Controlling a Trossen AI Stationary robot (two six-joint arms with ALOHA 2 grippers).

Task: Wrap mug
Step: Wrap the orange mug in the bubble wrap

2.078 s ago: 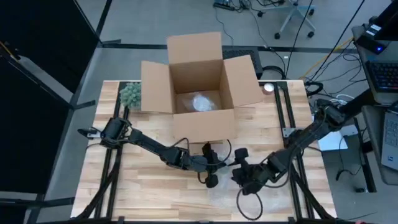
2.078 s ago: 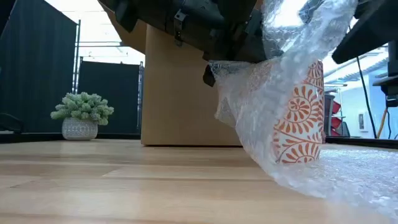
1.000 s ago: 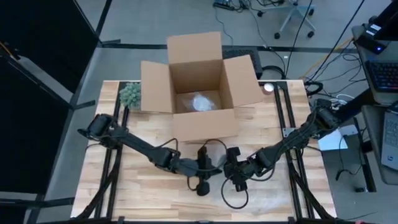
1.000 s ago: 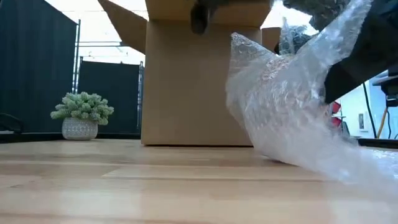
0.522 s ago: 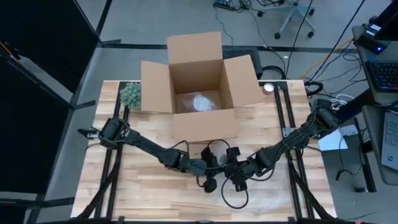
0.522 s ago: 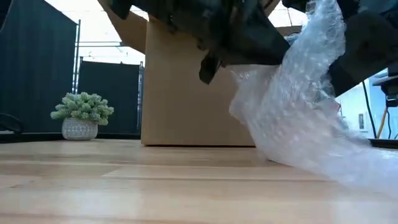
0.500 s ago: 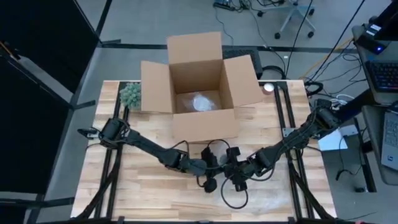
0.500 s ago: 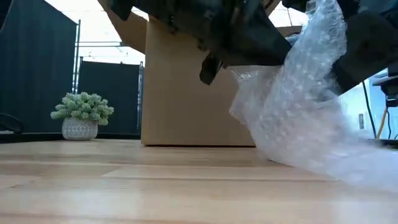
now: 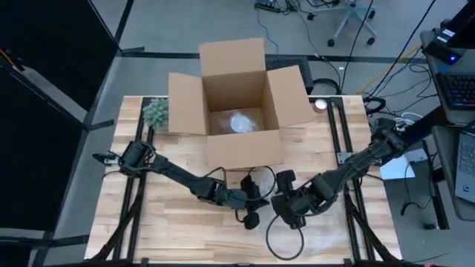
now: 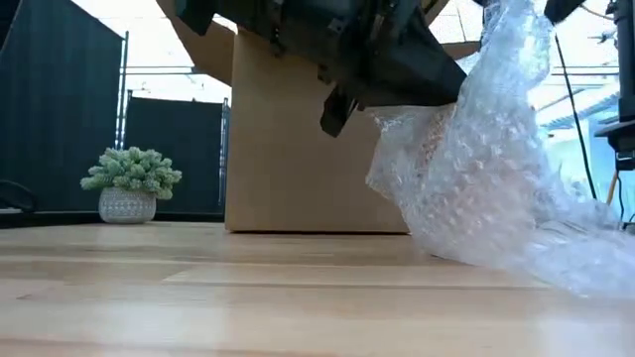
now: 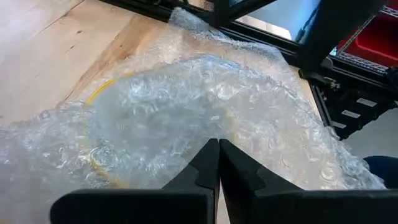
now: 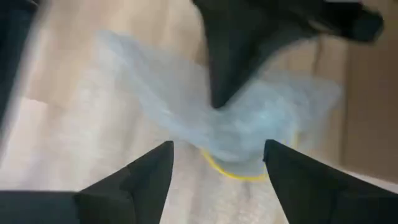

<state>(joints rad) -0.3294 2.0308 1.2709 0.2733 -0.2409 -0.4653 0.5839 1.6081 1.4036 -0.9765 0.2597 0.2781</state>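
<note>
The left pincer is pressed together on a fold of the bubble wrap, holding it draped over the mug, which stands on the tabletop just in front of the cardboard box. The right pincer hovers with fingers apart above the same bundle. The wrap looks light, limp and slippery, best pinched at an edge; the mug beneath is likely hard and breakable, so squeeze gently.
</note>
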